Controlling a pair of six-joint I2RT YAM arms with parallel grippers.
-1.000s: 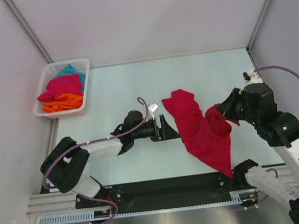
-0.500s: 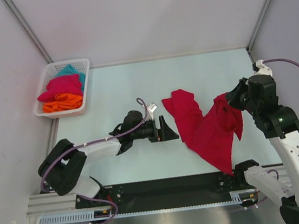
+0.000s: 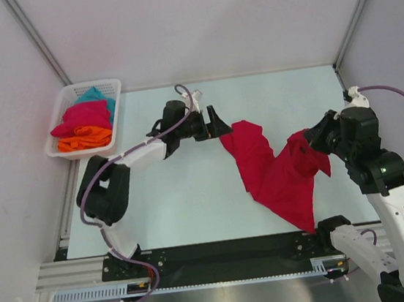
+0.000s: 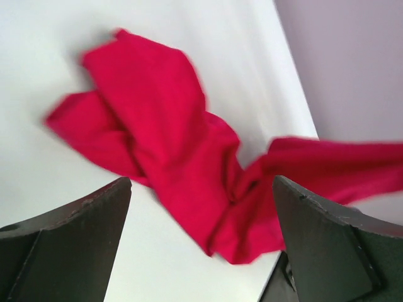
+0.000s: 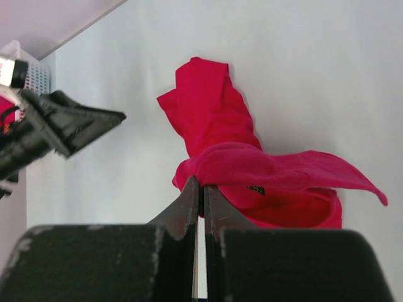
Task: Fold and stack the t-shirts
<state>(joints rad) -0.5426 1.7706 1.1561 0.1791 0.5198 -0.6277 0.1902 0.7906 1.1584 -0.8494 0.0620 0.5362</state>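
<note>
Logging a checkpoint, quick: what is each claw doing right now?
Left claw: open, holding nothing.
Right claw: closed, pinching the red shirt.

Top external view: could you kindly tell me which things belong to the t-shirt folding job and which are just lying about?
Job: red t-shirt, pinched in the right gripper; left gripper, open; pink t-shirt, orange t-shirt, teal t-shirt.
Just about: white basket holding those three; table.
</note>
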